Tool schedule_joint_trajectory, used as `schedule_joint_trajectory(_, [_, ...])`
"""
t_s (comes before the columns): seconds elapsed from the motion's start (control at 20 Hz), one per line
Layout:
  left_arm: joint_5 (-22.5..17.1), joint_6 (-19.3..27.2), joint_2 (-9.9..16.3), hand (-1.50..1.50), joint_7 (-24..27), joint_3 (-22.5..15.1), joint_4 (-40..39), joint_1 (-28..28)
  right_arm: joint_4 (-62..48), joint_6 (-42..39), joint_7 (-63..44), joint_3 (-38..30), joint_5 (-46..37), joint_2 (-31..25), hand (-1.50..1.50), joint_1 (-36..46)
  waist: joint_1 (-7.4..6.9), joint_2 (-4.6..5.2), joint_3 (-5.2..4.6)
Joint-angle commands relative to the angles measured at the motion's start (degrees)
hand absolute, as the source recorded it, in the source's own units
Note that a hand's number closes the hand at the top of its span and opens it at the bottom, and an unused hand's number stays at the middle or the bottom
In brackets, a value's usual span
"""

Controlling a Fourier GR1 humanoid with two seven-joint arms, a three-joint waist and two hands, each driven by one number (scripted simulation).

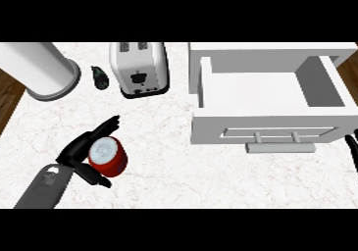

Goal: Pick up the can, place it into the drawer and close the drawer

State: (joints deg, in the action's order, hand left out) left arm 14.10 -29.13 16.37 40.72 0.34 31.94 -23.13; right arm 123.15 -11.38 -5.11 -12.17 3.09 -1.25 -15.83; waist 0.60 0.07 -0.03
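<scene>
The robot's left hand (81, 153), at seven o'clock on the counter, holds fingers and thumb open on either side of the red cylindrical can with its white lid (108, 156), apparently to carry it toward the open white drawer (333, 83) at two o'clock, while the right hand (354, 152) rests open at three o'clock.

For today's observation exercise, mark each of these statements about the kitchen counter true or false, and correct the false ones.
1. The drawer is open. True.
2. The can already lies in the drawer. False: it is on the counter, with the left hand open at it.
3. A toaster stands left of the drawer. True.
4. The right hand holds the drawer's handle. False: it shows at the view's right edge, apart from the handle.
5. The can is blue. False: it is red with a white top.
</scene>
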Motion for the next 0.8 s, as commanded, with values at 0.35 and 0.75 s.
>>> schedule_joint_trajectory(0.35, [-0.07,-3.09,-4.11,-1.5,2.16,-2.38,0.84,-1.7,0.23,-2.59,-0.99,-3.46,5.18,-1.42,-1.5,-0.89,0.08,-0.02,0.01])
schedule_joint_trajectory(0.75, [-4.65,-7.87,-6.4,1.5,-3.64,-3.03,8.51,0.56,-0.5,0.46,-0.15,-0.71,-0.35,0.82,-1.5,2.21,-0.74,-0.18,0.05])
